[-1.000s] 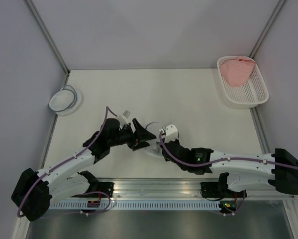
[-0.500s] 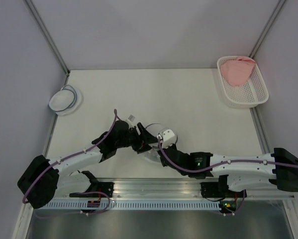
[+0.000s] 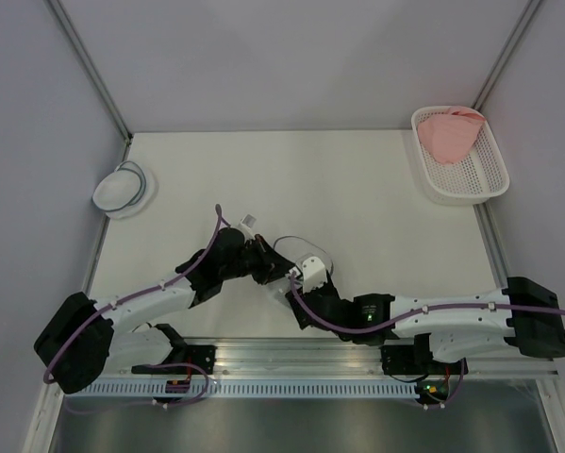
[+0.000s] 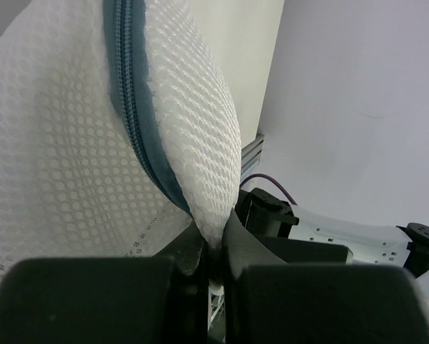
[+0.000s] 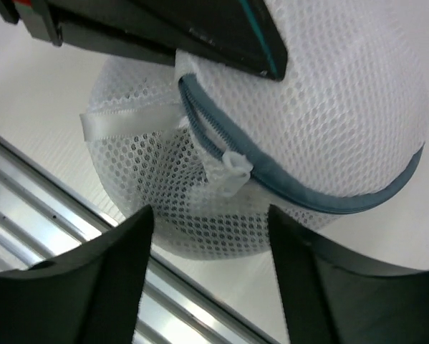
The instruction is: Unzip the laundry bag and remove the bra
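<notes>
The laundry bag (image 3: 299, 247), white mesh with a grey-blue zipper (image 4: 137, 129), lies at the near middle of the table, mostly covered by both grippers. My left gripper (image 4: 218, 242) (image 3: 273, 267) is shut on a pinched fold of the laundry bag's (image 4: 64, 158) mesh just beside the zipper. My right gripper (image 5: 210, 240) (image 3: 297, 279) is open, its fingers spread on either side of the laundry bag's (image 5: 336, 100) lower curve. The white zipper pull (image 5: 232, 173) hangs free just ahead of them. The bra is hidden; the mesh shows nothing of what is inside.
A white basket (image 3: 480, 184) at the back right holds pink fabric (image 3: 449, 135). A smaller white dome with a pale rim (image 3: 124, 187) sits at the left edge. An aluminium rail (image 3: 291, 354) runs along the near edge, close under the bag.
My left gripper moved right onto the bag and shut on its mesh. My right gripper, shut before, has opened and shifted slightly left and nearer.
</notes>
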You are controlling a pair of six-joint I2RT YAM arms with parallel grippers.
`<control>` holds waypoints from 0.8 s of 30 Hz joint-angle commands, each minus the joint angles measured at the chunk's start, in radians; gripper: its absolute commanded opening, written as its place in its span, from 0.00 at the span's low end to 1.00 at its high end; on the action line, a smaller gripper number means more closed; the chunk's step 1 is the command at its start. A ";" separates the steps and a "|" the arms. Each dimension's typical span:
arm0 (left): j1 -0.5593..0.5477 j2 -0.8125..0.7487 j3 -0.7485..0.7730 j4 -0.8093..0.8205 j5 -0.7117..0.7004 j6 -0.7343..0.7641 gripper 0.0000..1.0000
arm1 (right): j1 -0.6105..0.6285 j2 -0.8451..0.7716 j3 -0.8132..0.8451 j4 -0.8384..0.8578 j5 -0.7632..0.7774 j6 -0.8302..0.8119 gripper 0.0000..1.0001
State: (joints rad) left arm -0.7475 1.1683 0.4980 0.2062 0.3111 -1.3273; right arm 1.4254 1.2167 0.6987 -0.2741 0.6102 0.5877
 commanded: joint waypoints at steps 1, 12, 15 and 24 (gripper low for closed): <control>0.000 -0.027 0.001 0.044 -0.047 0.010 0.02 | 0.023 -0.049 0.028 -0.045 -0.045 0.034 0.75; 0.000 -0.035 -0.027 0.097 -0.021 0.033 0.02 | 0.027 -0.192 0.024 -0.043 -0.012 0.104 0.72; 0.000 -0.050 -0.062 0.180 -0.006 0.022 0.02 | 0.026 -0.162 0.053 -0.062 -0.018 0.139 0.67; -0.018 -0.096 -0.110 0.255 -0.003 0.027 0.02 | 0.024 -0.123 0.062 0.030 0.009 0.216 0.57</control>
State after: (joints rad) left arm -0.7544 1.1000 0.4061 0.3676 0.2977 -1.3251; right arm 1.4502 1.0798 0.7158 -0.3023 0.5838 0.7650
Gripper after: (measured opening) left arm 0.065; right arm 0.579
